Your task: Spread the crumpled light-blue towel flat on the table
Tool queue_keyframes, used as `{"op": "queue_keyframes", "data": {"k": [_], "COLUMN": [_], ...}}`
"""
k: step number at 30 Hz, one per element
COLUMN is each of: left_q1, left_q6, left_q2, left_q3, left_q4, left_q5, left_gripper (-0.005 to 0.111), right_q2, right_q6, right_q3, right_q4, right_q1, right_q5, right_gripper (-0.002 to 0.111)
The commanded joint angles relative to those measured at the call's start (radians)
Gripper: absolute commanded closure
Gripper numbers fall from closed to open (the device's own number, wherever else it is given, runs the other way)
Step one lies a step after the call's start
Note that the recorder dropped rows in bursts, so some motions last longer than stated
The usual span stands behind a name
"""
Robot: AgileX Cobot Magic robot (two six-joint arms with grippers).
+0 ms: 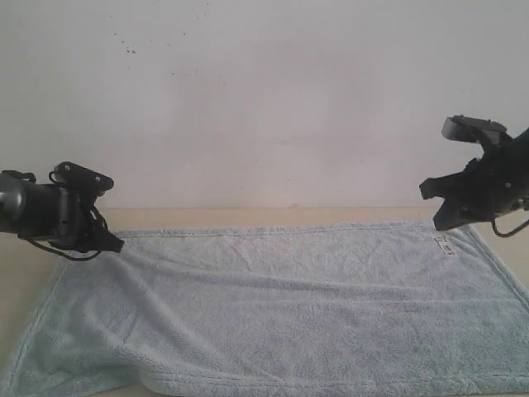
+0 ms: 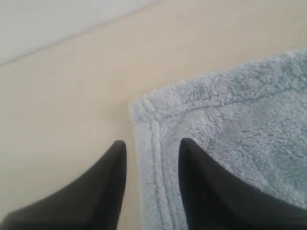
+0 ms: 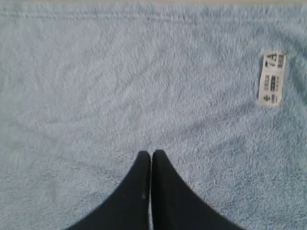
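Note:
The light-blue towel point(image 1: 289, 306) lies spread out on the beige table point(image 1: 25, 273), with shallow wrinkles and its near left part slightly bunched. A small white label point(image 1: 444, 245) sits near its far right corner. My left gripper point(image 1: 111, 242) hovers at the far left corner. In the left wrist view it point(image 2: 153, 142) is open, with the towel's hemmed edge point(image 2: 158, 143) lying flat below the gap and table point(image 2: 72, 96) beside it. My right gripper point(image 1: 442, 217) hangs above the far right corner. In the right wrist view it point(image 3: 151, 152) is shut and empty over the towel point(image 3: 120, 86), near the label point(image 3: 271, 78).
A white wall point(image 1: 264, 99) rises right behind the table's far edge. Bare tabletop shows as a narrow strip behind the towel and at its left. The towel reaches the near edge of the exterior view.

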Motion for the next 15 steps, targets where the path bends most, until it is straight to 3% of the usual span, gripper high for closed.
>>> {"op": "queue_keyframes", "data": {"k": [1,3,12,15], "left_q1": [-0.022,-0.029,-0.131,-0.171], "left_q6": [-0.03,-0.035,-0.118,-0.164], "left_q2": [-0.149,-0.226,-0.471,-0.542], "left_q3": [0.083,0.138,0.346,0.434], "left_q4": [-0.014,-0.014,-0.014,-0.014], "left_q5": [0.054,0.143,0.188,0.226], "left_gripper": [0.072,0.072,0.072,0.072], "right_q2": [-0.014,-0.014,-0.014,-0.02], "right_q6": [-0.014,-0.014,0.178,0.207], "right_q3": [0.086,0.117,0.284,0.358], "right_q4": [-0.036,-0.073,-0.455,-0.491], "right_q1": [-0.001,-0.001,-0.007,-0.022], "right_q5": [-0.021,-0.025,-0.056,-0.083], "right_gripper": [0.108,0.108,0.108,0.108]}}
